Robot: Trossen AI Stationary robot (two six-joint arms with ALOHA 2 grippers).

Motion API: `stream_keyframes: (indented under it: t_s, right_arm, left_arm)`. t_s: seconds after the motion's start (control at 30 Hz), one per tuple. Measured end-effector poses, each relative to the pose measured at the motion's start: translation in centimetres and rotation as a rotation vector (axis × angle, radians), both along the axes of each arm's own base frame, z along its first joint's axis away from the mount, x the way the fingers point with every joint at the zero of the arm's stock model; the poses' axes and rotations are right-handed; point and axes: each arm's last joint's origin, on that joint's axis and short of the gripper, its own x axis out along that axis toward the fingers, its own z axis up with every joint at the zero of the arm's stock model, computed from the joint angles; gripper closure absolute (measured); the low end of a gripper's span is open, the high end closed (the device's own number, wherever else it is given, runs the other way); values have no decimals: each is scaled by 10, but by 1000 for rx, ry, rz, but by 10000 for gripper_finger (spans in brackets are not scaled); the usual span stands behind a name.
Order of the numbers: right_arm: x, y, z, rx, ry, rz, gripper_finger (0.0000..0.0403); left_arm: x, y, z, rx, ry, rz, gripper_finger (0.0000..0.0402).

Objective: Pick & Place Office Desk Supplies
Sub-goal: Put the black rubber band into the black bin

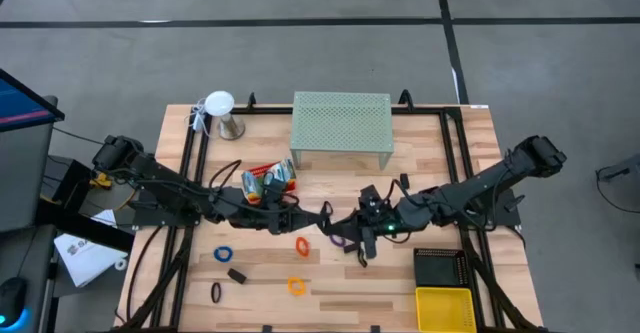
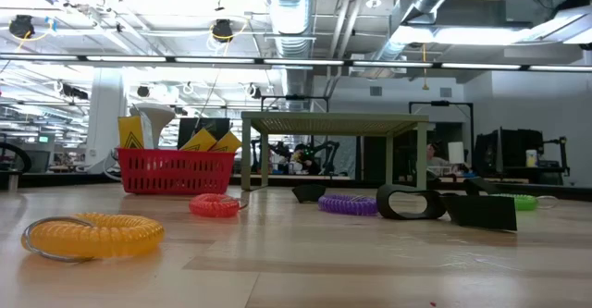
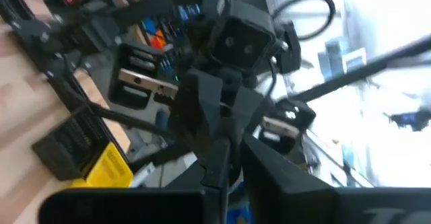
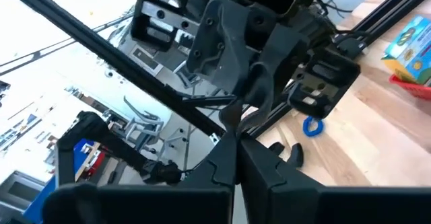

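Note:
My two grippers meet fingertip to fingertip in mid-air over the middle of the table: left gripper (image 1: 326,217) (image 3: 232,173), right gripper (image 1: 350,226) (image 4: 234,143). Both are shut on a small dark thing (image 4: 231,116) between them; I cannot tell what it is. Below them a purple elastic loop (image 1: 340,238) (image 2: 347,203) lies flat on the table. Other loops also lie flat: blue (image 1: 224,255), red-orange (image 1: 302,244), orange (image 1: 297,286) and dark (image 1: 215,292). A black clip (image 1: 237,275) rests nearby. My left gripper pinches the small dark thing at its fingertips (image 4: 246,99), coming about level from the table's left; the thing is clear of the table. My right gripper pinches the same thing's other end (image 4: 232,124) between its two fingertips, coming about level from the table's right.
A mint-green mesh shelf (image 1: 340,128) stands at the far middle, a red tray (image 1: 268,181) with crayon boxes to its left and a white stand (image 1: 222,111) farther left. A black tray (image 1: 443,267) and a yellow tray (image 1: 445,308) sit at the near right.

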Motion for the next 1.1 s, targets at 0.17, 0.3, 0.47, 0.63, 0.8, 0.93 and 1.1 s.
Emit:
stream_keyframes:
  t_s: [0.17,0.3,0.47,0.63,0.8,0.93,1.1]
  right_arm:
    - [-6,11,4,13,-30,7,400]
    - [-9,17,4,20,-30,15,401]
    - [-16,28,1,47,4,40,402]
    - [-28,46,-7,106,91,85,402]
    - [-53,70,-18,243,335,103,403]
    - [-88,82,-10,224,644,34,403]
    - [-137,66,9,119,991,-207,403]
  left_arm:
    - [0,-5,-7,51,61,-113,329]
    - [-3,-15,-15,85,137,-184,299]
    - [-10,-30,-25,124,229,-266,274]
    - [-21,-43,-39,130,400,-331,266]
    - [-34,-52,-52,100,570,-356,266]
    - [-42,-57,-55,106,632,-331,266]
    - [-43,-55,-53,95,624,-271,266]
